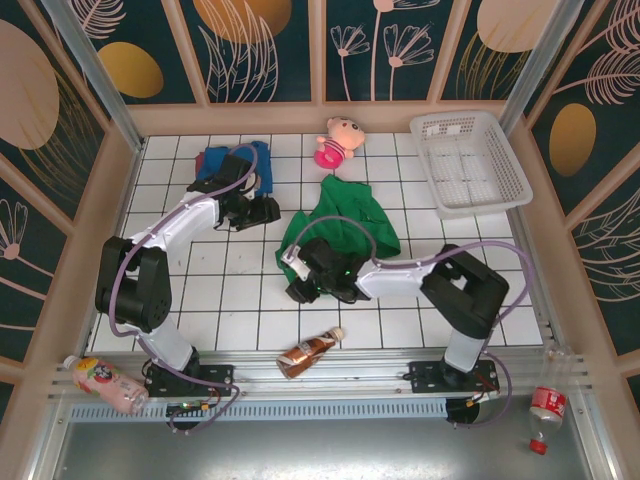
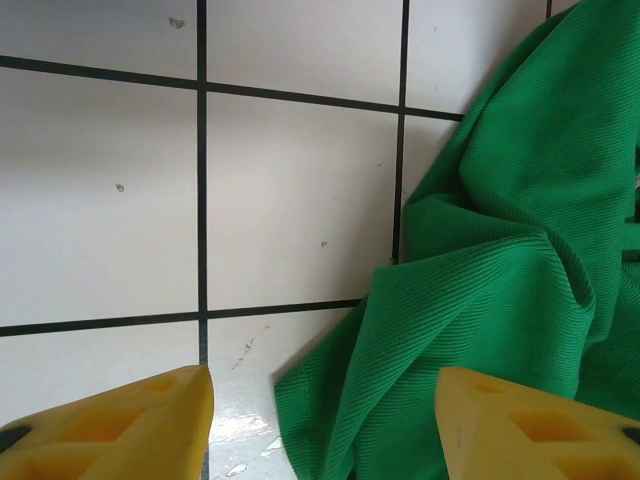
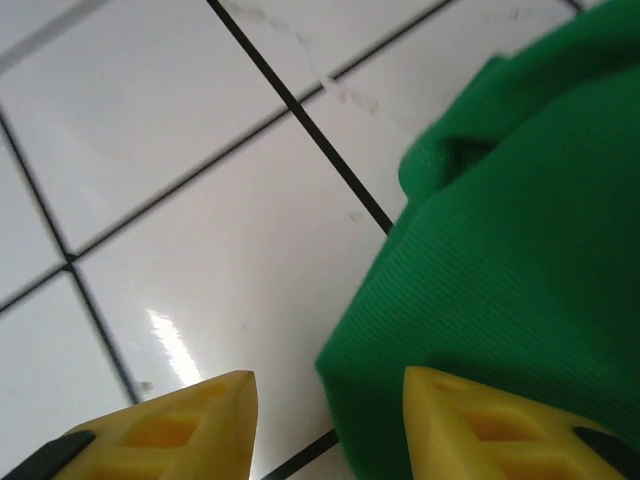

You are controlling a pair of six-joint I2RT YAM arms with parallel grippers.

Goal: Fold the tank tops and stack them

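Where the top view gave us both arms at once, the left gripper (image 1: 265, 211) sat just beside the blue tank top (image 1: 240, 165), and the right gripper (image 1: 300, 278) sat at the near hem of the green tank top (image 1: 345, 225). The wrist views added detail. The left's fingers (image 2: 120, 425) were wide apart, holding nothing. Green cloth lay ahead-right and bare tiled table (image 2: 100, 200) ahead-left. The right's fingers (image 3: 170, 430) were also parted and empty, with the hem beside the right-hand finger and open tile on the other side.
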